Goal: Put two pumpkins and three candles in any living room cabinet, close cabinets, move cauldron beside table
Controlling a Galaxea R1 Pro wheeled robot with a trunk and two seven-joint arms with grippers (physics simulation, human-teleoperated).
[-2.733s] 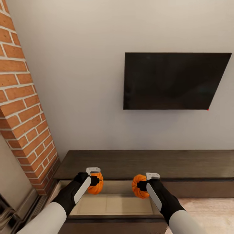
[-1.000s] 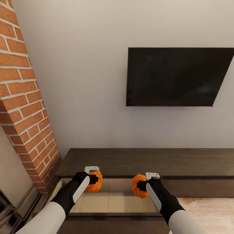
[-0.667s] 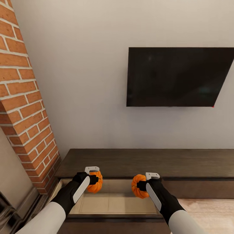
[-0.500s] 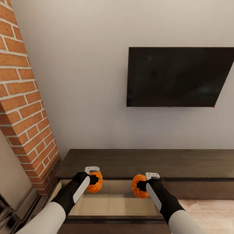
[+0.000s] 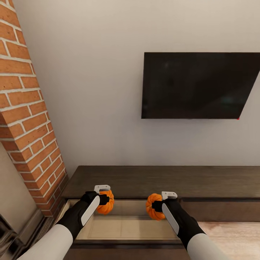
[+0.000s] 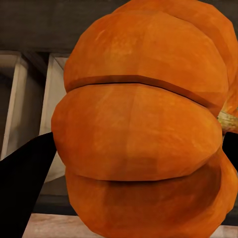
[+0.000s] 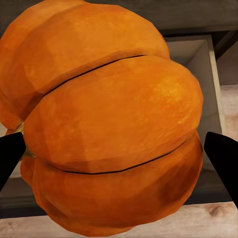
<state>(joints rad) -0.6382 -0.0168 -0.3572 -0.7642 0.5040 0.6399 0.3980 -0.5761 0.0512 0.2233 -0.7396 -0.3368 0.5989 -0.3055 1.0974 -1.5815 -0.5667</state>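
A pale wall (image 5: 90, 90) fills most of the head view, with a black TV (image 5: 198, 85) at the upper right, cut off by the right edge, and a red brick fireplace (image 5: 25, 119) down the left side. Along the lower part runs the dark brown cabinet (image 5: 162, 180), its light tan drawer (image 5: 126, 225) pulled open at the bottom centre; a strip of plank floor (image 5: 231, 234) shows at the lower right.

The left claw (image 5: 104, 199) holds 1 pumpkin (image 5: 105, 203) above the drawer's left part, and the right claw (image 5: 156, 206) holds the other pumpkin (image 5: 154, 206) above its right part. In each wrist view the pumpkin hides nearly everything, so only black finger edges (image 6: 25, 188) (image 7: 223, 158) show at its sides, with bits of drawer behind.
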